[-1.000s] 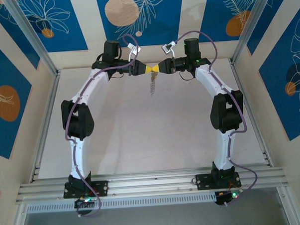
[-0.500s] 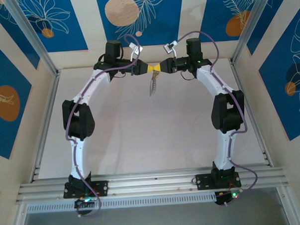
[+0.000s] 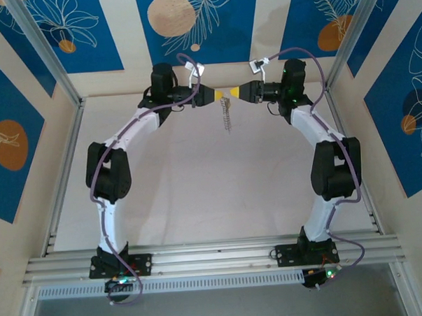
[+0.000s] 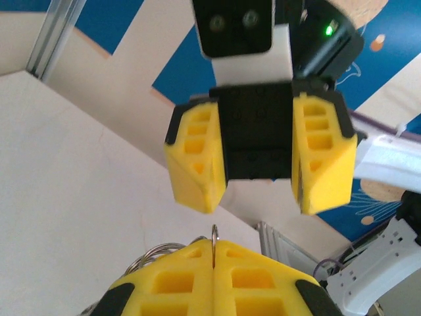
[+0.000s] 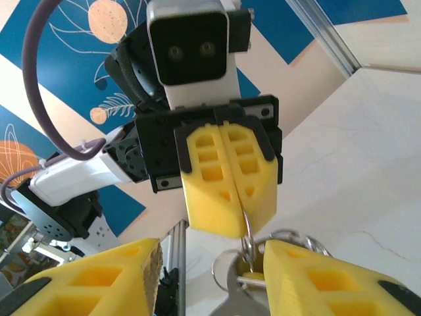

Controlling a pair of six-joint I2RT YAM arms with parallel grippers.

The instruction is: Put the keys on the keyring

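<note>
above the far part of the table [image 3: 198, 186], the left gripper [image 3: 219, 94] faces the right gripper [image 3: 233, 92], tips near each other. the keyring [image 4: 214, 238] sits between the left gripper's fingertips, and the keys [image 3: 227, 117] hang below it, over the table.

On my feed, the left gripper [image 4: 214, 260] and the right gripper [image 3: 236, 92] both show bright yellow fingers on black bodies. The keys [image 3: 227, 117] and the keyring [image 5: 247, 227] read silvery grey. The arms [image 3: 129, 126] are white with black joints, and their cables [image 5: 29, 66] are purple. The table [image 3: 198, 193] is pale off-white. The walls [image 3: 212, 18] are beige with deep blue panels, patterned with white line-drawn leaves and orange and peach discs.
</note>
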